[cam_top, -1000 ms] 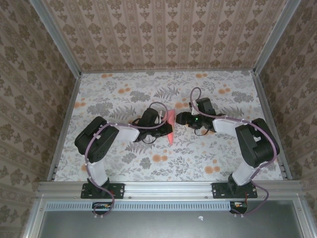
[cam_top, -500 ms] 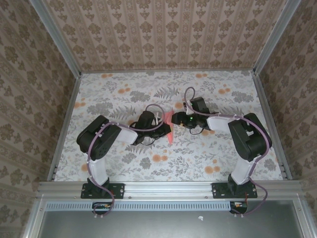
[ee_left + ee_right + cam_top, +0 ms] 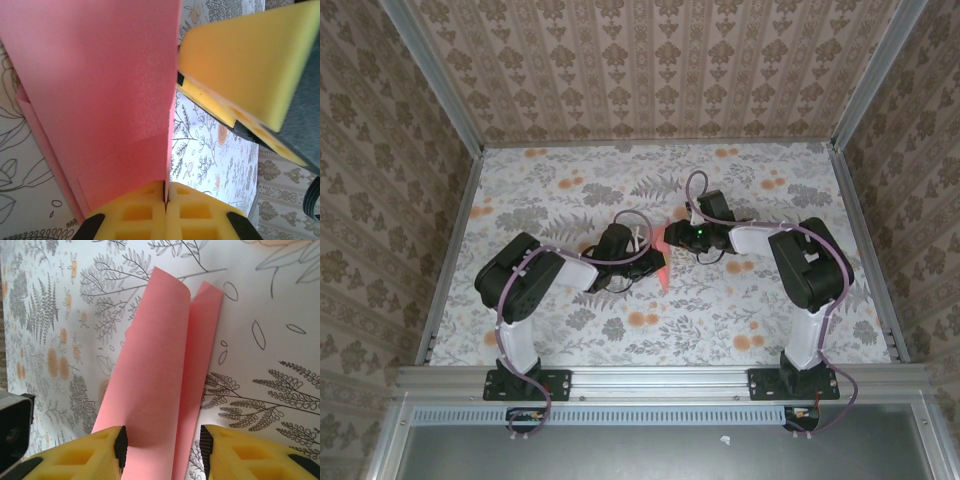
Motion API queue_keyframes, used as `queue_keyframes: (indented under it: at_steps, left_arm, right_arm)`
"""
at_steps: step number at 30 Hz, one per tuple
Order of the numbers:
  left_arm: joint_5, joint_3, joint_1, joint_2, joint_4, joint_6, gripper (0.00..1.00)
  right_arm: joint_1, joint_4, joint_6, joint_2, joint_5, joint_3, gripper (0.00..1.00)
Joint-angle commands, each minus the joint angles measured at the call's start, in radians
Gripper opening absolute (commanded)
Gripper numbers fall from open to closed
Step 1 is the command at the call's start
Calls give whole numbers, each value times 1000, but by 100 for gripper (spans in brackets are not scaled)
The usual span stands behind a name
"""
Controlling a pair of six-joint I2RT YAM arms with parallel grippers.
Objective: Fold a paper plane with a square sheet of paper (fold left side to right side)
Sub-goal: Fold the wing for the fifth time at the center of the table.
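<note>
Sliding toward 9 o'clock over the table [image 3: 540, 190], the right gripper [image 3: 670, 237] is now closer to the square sheet of paper [image 3: 662, 272] than it was a second ago. Its elbow has swung inward behind it. The left gripper [image 3: 165, 200] has scarcely shifted.

The sheet, already creased into a long narrow shape, is held up off the table near its middle. The left gripper reaches it from 9 o'clock and the right from 2 o'clock. On the left wrist view the left jaws are clamped tight on the paper's edge, their yellow pads meeting with only the sheet's thickness between them. On the right wrist view the right jaws stand apart astride the paper, which shows a curled flap and a flatter layer just beside it at 3 o'clock. The paper is not pressed flat, and I cannot tell whether either pad already touches it.

The risks here are likely these:
- **Off-line crease:** if the right jaws squeeze while the curled flap sits skewed over the flat layer, the fold probably sets off its line and the two halves no longer match.
- **Missed layer:** closing on the curled flap alone would leave the lower layer free to slip out.
- **Tearing or buckling:** with both grippers so near each other on thin paper, any pull toward 3 o'clock against the left clamp could tear or buckle the sheet.
- **Collision:** the fingers could also knock together.
</note>
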Motion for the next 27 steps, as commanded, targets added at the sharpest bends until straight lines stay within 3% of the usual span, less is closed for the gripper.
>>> queue_keyframes:
  at_steps: [1, 11, 17, 27]
  left_arm:
    - [5, -5, 11, 4, 10, -4, 0]
    - [9, 1, 12, 1, -1, 3, 11]
    - [12, -9, 18, -28, -12, 16, 25]
    - [19, -7, 26, -51, -30, 37, 32]
  right_arm:
    - [10, -72, 0, 33, 25, 32, 44]
    - [15, -146, -11, 71, 49, 63, 43]
    - [15, -157, -11, 78, 56, 66, 42]
    - [17, -151, -10, 79, 50, 67, 42]
